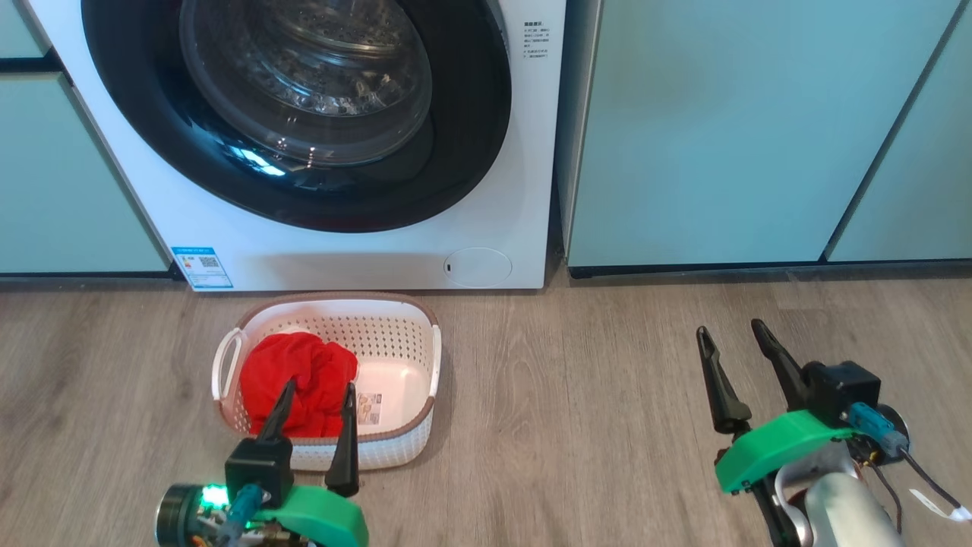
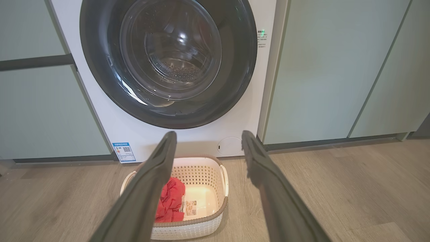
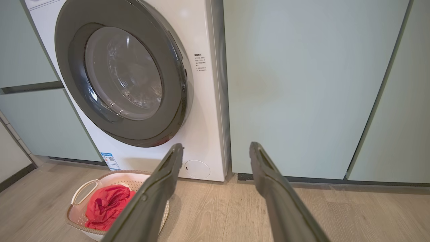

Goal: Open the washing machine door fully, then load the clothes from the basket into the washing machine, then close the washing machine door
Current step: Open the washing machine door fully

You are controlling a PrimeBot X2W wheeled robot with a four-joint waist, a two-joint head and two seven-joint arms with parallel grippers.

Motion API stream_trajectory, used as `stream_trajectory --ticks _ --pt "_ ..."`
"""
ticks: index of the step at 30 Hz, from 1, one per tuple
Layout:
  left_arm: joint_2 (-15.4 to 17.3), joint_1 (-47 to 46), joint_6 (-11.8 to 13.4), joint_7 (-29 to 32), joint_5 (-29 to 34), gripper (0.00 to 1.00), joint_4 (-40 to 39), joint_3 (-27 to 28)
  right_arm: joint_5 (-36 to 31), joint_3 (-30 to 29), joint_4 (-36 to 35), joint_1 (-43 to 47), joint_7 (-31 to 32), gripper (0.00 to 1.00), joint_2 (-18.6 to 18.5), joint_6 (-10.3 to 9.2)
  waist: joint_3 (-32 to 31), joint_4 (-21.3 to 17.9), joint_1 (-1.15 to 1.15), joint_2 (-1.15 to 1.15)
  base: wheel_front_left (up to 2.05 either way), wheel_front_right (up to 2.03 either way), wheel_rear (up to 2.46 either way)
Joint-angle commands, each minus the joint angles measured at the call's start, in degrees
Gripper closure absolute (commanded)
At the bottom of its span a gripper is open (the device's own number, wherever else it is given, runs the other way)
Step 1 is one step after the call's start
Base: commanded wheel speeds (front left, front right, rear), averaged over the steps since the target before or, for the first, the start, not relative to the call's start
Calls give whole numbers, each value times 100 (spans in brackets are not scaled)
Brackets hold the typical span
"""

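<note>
Left gripper (image 1: 320, 385), fingers spread and empty, sits at seven o'clock by the basket (image 1: 334, 298) holding the red clothes (image 1: 300, 372). Right gripper (image 1: 730, 328), also spread, is at four o'clock. Washing machine door (image 1: 471, 137), at twelve o'clock, is shut.

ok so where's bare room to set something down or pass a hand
Widest bare floor: between the basket and the right gripper, up to the teal cabinets. Another strip left of the basket. The basket's right half is bare beside the clothes. Crowded: the narrow gap between basket and washing machine.
</note>
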Motion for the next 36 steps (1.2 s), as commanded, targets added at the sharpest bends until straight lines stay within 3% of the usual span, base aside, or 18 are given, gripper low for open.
stream_trajectory --ticks 1,7,8,9,10,16,21,30,36 --pt "19 -243 34 -72 36 0 -203 179 4 160 -224 -235 -78 0 -15 -1 4 1 0 0 0 0 0" --pt "19 -235 30 -72 -8 0 -207 184 36 184 -308 -210 -78 0 -15 -1 31 27 0 0 0 0 0" --pt "19 -236 32 -72 -16 0 -210 182 64 200 -316 -203 -78 15 -15 -1 39 35 0 0 0 0 0" --pt "19 -237 35 -72 -23 0 -211 180 74 204 -332 -200 -78 65 -15 -1 48 43 0 0 0 0 0" --pt "19 -239 47 -72 -35 0 -210 180 83 215 -355 -198 -78 100 -15 -1 64 55 0 0 0 0 0" --pt "19 -340 115 -72 -153 0 -262 172 162 241 -522 -276 -78 100 -15 -1 314 164 0 0 0 0 0" --pt "19 -572 154 -72 -227 0 -372 127 411 299 -501 -738 -78 100 -15 -1 891 393 0 0 0 0 0" --pt "19 -1283 138 -72 -362 0 -592 -97 1182 44 -129 -2318 -65 100 -109 -1 2173 862 0 0 0 0 0" --pt "19 -1820 253 -72 -564 0 -638 -329 2269 -169 313 -3668 513 100 -547 -1 2852 1299 0 0 0 0 0"
